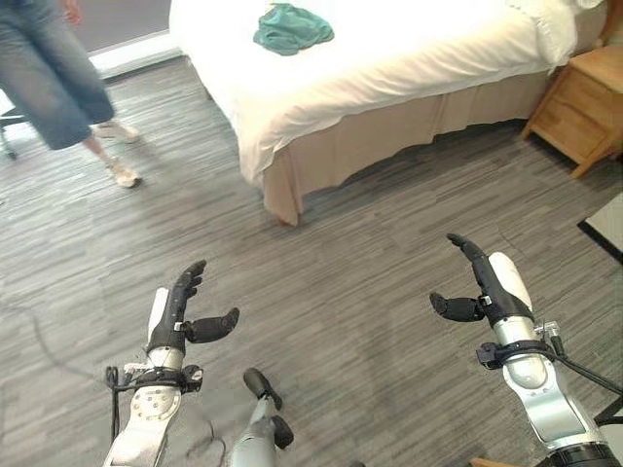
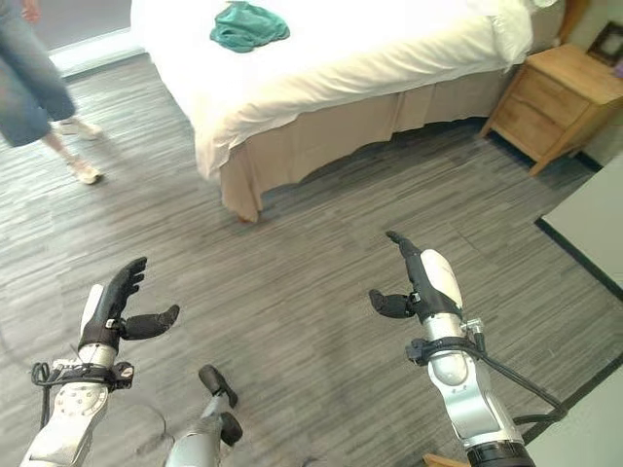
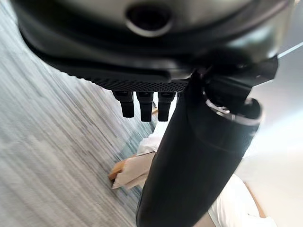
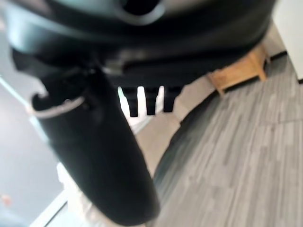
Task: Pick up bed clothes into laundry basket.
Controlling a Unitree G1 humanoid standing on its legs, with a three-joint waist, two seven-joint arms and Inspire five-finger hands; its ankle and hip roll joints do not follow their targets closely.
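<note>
Teal garment [image 1: 292,27] on bed [image 1: 389,68], well apart from left hand [image 1: 180,309], right hand [image 1: 487,287]; both empty, fingers straight.

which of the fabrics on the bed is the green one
The crumpled green garment, lying in a heap on top of the bed, toward its far side. The white bedsheet under it is spread flat, and the beige bed skirt hangs below the mattress edge.
</note>
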